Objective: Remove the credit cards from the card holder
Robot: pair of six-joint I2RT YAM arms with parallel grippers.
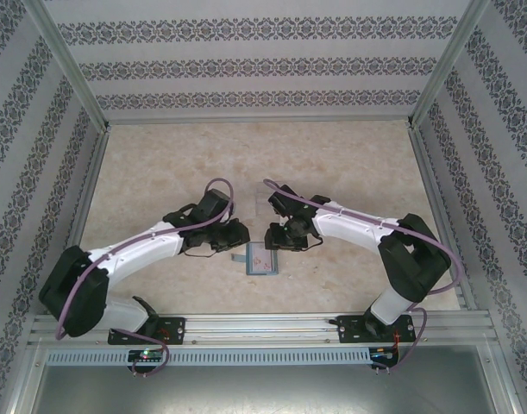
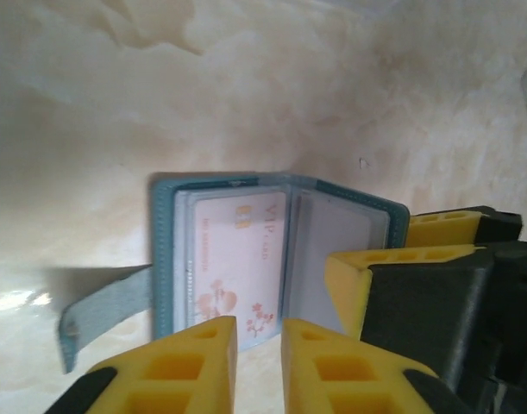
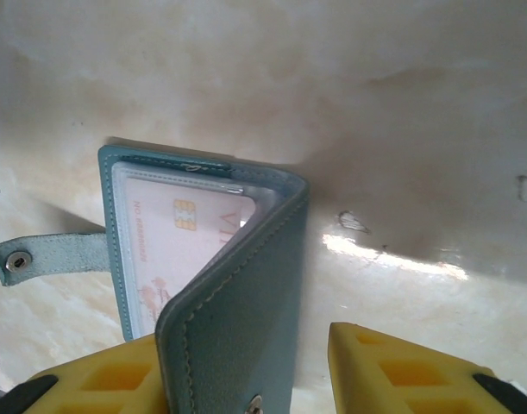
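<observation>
**Operator:** What is hidden from me?

**Guide:** The near edge of the wallet (image 2: 332, 226) is cut off behind the left gripper (image 2: 259, 345). Its two yellow fingers stand almost together, and they do not pinch that edge. The card's print is blurred.

**Operator:** How many of each?

**Guide:** You can count one wallet, lying on the table (image 1: 332, 164) between both grippers. One card (image 2: 233, 259), pale with pink flowers, sits in the clear pocket of the wallet's strap-side half. One strap (image 2: 103, 306) juts from that side.

**Operator:** And the right gripper (image 3: 246, 345)?

**Guide:** Its jaws stand apart around the wallet's raised cover, which leans against one finger, clear of the other.
</observation>
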